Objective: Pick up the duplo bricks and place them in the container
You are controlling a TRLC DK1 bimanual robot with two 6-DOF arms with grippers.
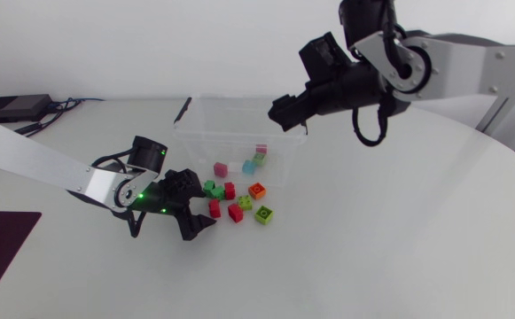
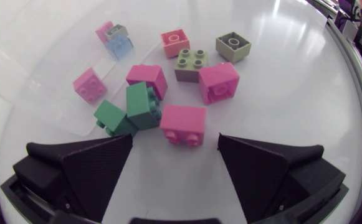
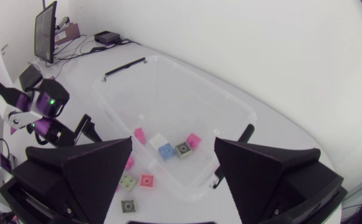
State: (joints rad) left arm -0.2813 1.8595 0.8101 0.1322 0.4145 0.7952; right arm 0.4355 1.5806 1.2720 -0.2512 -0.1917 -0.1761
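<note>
Just ahead of the open left jaws sits one brick (image 2: 182, 123): I'd centre on it, clear of the green bricks (image 2: 143, 104), before closing; right jaws hover open above the container (image 1: 230, 120).

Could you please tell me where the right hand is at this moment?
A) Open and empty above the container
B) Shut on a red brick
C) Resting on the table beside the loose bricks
A: the right hand hangs open above the container with nothing held in it, as both the head view and the right wrist view show.
</note>
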